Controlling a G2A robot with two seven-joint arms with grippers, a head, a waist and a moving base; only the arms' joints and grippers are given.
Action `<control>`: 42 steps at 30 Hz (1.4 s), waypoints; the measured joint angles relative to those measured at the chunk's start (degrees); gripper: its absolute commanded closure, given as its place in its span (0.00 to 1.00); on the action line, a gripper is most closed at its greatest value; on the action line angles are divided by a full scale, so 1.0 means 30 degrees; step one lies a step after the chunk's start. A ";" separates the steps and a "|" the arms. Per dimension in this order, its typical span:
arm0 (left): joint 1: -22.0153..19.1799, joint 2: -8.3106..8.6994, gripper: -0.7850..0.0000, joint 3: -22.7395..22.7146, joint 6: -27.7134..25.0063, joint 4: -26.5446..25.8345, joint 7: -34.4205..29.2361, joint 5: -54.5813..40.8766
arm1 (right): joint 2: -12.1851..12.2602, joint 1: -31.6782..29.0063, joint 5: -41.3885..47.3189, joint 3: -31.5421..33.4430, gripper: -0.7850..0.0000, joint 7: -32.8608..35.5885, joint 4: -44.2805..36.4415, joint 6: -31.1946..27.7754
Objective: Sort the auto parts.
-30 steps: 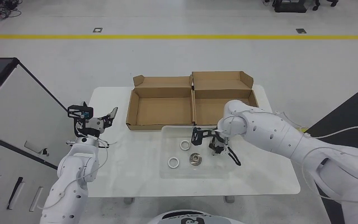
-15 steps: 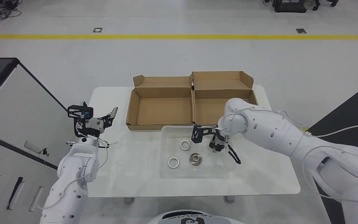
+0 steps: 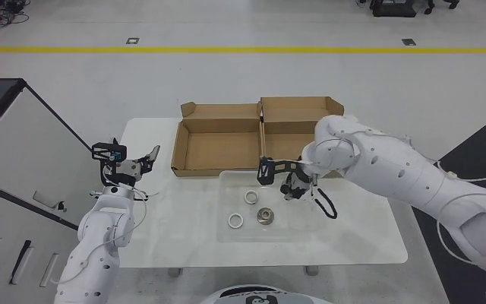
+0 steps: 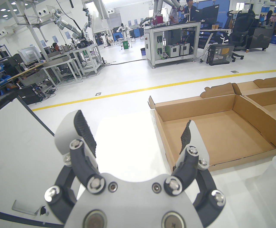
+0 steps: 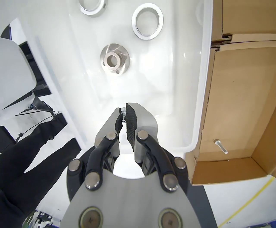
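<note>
R gripper [image 5: 123, 108]: pinched shut on short silver threaded metal screw [image 5: 123, 115]. Screw shiny, fine thread along visible length, clamped between black ribbed pads [image 5: 131, 121], lying lengthwise w/ fingers, one end just at fingertips. Held over white translucent plastic tray [image 5: 200, 86], toward tray's right-rear part in top view.

On tray floor, apart from gripper: round silver flanged metal hub [image 5: 114, 61], flat, centre bore up, small bolt holes in flange. Also two flat silver metal rings, one near hub [image 5: 147, 36], other farther off [image 5: 91, 11]; all three apart from each other.

Behind tray, side by side & touching: left open brown cardboard box [image 4: 215, 133] & right open brown cardboard box [image 5: 232, 97]. In right box: long silver metal bolt [image 5: 220, 146], flat on floor near a corner.

L gripper [image 4: 133, 125]: fingers spread wide, over left edge of white table [image 3: 357, 228], well apart from tray.
</note>
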 measured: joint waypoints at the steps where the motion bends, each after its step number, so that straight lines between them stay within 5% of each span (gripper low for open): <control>1: 0.0000 0.0000 0.00 0.0000 0.0000 0.0000 0.0000 0.0000 | 0.0190 0.0121 0.0192 0.0086 1.00 0.0018 -0.0334 0.0018; 11: 0.0000 0.0000 0.00 0.0000 0.0000 0.0000 0.0000 0.0000 | 0.1314 0.1582 0.1872 0.0108 1.00 -0.0580 -0.2295 -0.0581; 24: 0.0000 0.0000 0.00 0.0000 0.0000 0.0000 0.0000 0.0000 | 0.0348 0.4389 0.2636 -0.1584 1.00 -0.2538 0.0050 -0.2542; 31: 0.0000 0.0000 0.00 0.0000 0.0000 0.0000 0.0000 0.0000 | 0.0105 0.5115 0.5323 -0.1575 1.00 -0.3653 0.1140 -0.3658; 42: 0.0000 0.0000 0.00 0.0000 0.0000 0.0000 0.0000 0.0000 | 0.1799 0.5288 0.9218 -0.1576 1.00 -0.4892 0.0990 -0.4895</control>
